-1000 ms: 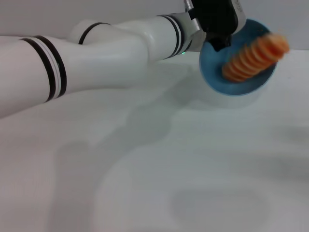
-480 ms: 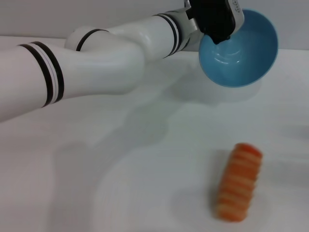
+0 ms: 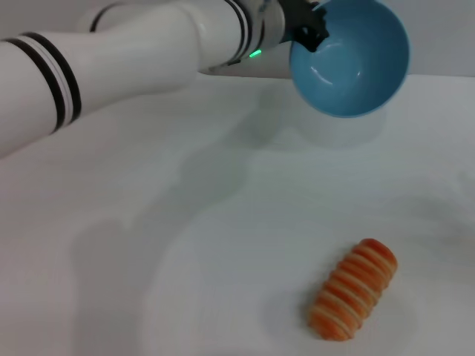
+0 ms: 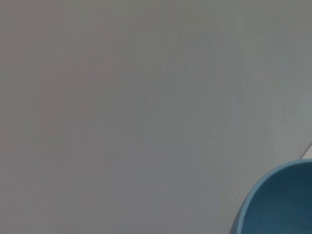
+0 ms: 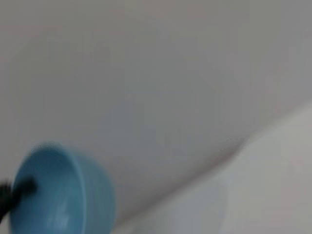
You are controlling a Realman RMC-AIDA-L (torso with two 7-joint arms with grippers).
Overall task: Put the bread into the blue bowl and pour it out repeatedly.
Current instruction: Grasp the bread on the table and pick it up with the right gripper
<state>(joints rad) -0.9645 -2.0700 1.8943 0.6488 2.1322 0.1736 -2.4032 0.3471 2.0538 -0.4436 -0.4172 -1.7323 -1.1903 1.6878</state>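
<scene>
The blue bowl hangs tilted above the far side of the table, its empty glossy inside turned toward the camera. My left gripper is shut on the bowl's left rim, at the end of the white arm reaching in from the left. The bread, orange-brown with pale ridges, lies on the table at the near right, well below the bowl. Part of the blue bowl shows in the left wrist view, and the blue bowl shows farther off in the right wrist view. My right gripper is out of view.
The white table spreads around the bread. A grey wall rises behind the table's far edge.
The bread slid out of the tipped bowl, dropped to the table at the near right and settled there. The left arm has lifted the emptied bowl slightly up and to the left.
</scene>
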